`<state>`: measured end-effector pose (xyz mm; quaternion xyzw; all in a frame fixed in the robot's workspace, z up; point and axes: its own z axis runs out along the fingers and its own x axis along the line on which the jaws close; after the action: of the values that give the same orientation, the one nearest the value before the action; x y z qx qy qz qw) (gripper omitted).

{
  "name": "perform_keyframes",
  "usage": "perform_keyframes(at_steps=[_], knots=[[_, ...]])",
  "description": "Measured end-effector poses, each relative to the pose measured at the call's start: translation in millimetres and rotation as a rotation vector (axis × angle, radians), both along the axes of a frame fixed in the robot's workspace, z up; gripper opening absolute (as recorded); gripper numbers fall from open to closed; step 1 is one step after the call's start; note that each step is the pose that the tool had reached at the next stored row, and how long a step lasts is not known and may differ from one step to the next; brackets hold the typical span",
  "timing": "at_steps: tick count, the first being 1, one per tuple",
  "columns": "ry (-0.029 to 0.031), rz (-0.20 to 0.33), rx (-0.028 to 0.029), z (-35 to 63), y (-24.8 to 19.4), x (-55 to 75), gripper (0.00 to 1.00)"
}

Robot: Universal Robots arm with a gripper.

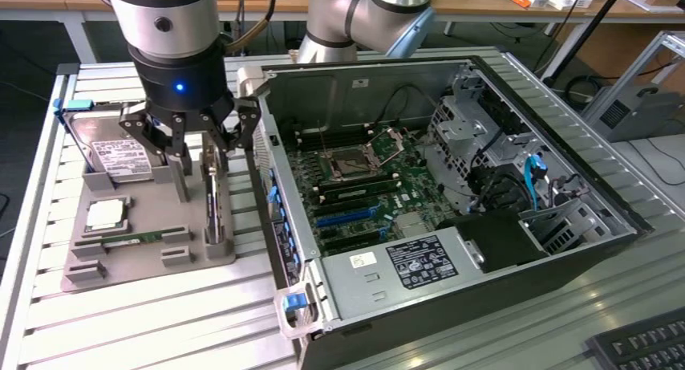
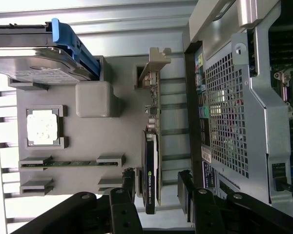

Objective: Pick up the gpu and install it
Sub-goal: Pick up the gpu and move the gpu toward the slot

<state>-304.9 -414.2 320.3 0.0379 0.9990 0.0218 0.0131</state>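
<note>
The gpu (image 1: 214, 209) stands on its long edge in a slot of the grey parts tray (image 1: 150, 262), beside the open computer case (image 1: 428, 185). In the wrist view the gpu (image 2: 154, 146) is a thin dark card with a metal bracket at its far end. My gripper (image 1: 212, 173) hangs right over it, open. The two black fingers (image 2: 129, 187) straddle the card's near end with a gap on each side and touch nothing. In the wrist view the card is nearer the left finger than the right.
The tray (image 2: 122, 126) also holds a hard drive (image 1: 118, 149) with a blue clip, a processor (image 1: 105, 215) and a memory stick (image 1: 134, 240). The case's perforated rear wall (image 2: 234, 97) stands close beside the card. A keyboard (image 1: 642, 346) lies at the exterior view's lower right.
</note>
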Motion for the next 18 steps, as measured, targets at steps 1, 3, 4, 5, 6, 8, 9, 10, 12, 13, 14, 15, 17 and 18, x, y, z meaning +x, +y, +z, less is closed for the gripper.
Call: perform_keyframes(at_steps=[1, 3, 4, 5, 6, 8, 9, 10, 12, 13, 14, 15, 17, 18], knots=[[0.0000, 0.000, 0.0000, -0.2, 0.0, 0.0, 0.48], [0.0001, 0.000, 0.0000, -0.6, -0.2, 0.0, 0.48], [0.0001, 0.000, -0.0001, -0.8, -0.2, 0.0, 0.48], [0.0000, 0.000, -0.0001, -1.0, -0.2, 0.0, 0.48], [0.0000, 0.000, -0.0001, -1.1, -0.3, 0.0, 0.48], [0.0001, 0.000, 0.0000, -1.5, -0.4, 0.0, 0.48], [0.0001, 0.000, 0.0000, -1.6, -0.5, 0.0, 0.48], [0.0000, 0.000, -0.0001, -2.0, -0.6, 0.0, 0.48], [0.0000, 0.000, 0.0000, -2.4, -0.7, 0.0, 0.48], [0.0000, 0.000, 0.0000, -2.6, -0.8, 0.0, 0.48], [0.0000, 0.000, 0.0000, -2.7, -0.9, 0.0, 0.48], [0.0000, 0.000, 0.0000, -3.2, -1.0, 0.0, 0.48], [0.0000, 0.000, 0.0000, -3.8, -1.2, 0.0, 0.48], [0.0000, 0.000, 0.0000, -3.9, -1.3, 0.0, 0.48]])
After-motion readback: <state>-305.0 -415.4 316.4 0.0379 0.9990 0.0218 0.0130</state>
